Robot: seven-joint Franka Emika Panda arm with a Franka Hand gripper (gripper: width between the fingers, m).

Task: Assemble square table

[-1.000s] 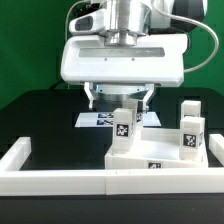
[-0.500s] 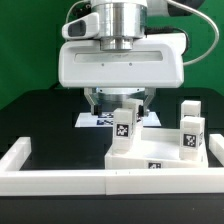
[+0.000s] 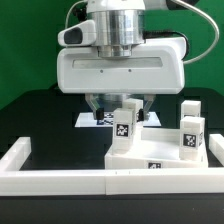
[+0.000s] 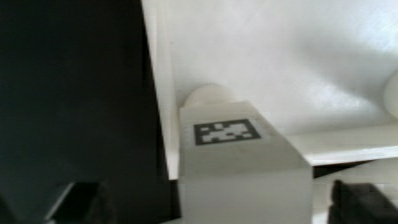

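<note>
while my hand (image 3: 119,104) hangs over the upright leg (image 3: 123,128) with fingers (image 4: 71,203) spread apart (gripping nothing), that leg stands on the white slab (image 3: 165,158) on the black table (image 3: 45,115), two more legs (image 3: 190,128) on the exterior view's right.

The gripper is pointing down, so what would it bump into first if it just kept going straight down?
Most likely the upright white leg. The open gripper hangs right above it, and in the wrist view the leg's tagged top sits between the two fingertips. So the fingers may slide down either side of it, toward the tabletop slab. Depth is hard to judge.
</note>
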